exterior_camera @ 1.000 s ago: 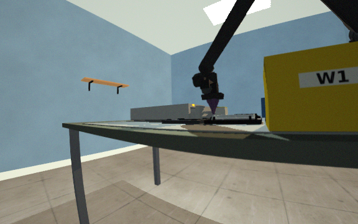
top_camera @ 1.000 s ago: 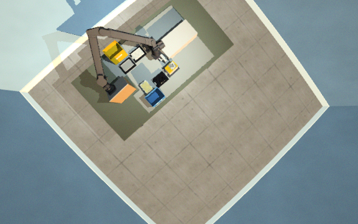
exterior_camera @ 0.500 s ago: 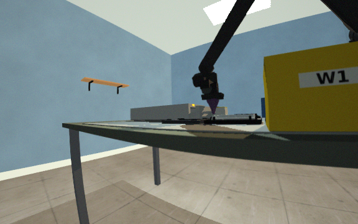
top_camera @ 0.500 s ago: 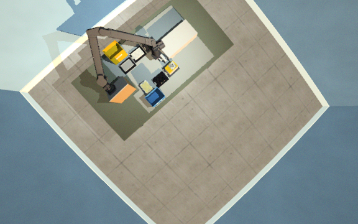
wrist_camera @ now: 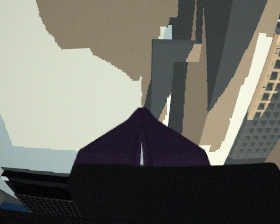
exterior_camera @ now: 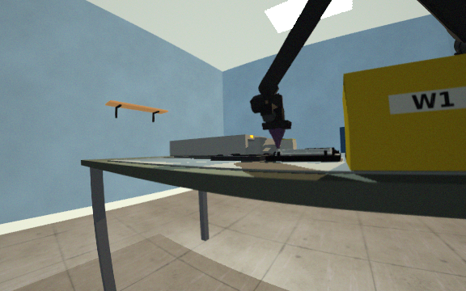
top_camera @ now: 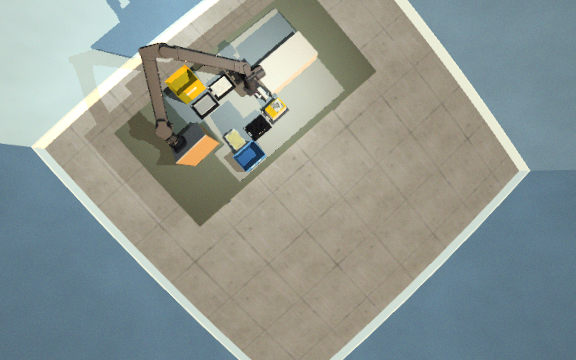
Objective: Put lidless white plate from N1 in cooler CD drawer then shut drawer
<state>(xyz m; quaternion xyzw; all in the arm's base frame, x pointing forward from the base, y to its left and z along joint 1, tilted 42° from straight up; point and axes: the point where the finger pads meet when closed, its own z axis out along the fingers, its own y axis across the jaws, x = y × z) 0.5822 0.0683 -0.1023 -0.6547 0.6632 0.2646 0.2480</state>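
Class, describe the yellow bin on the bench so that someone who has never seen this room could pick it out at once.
Start at the green bench in the tiled room and find the arm's elbow at the bench's edge. In the crook of that arm stands the yellow bin, an open-topped box. It is the only yellow bin, marked W1 on its side; the other bin is blue and stands at the opposite edge.

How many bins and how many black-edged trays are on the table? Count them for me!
Open plastic bins: 2, one yellow and one blue
Square trays with black edges: 2, one with a white inside and one with a grey inside
Total: 4
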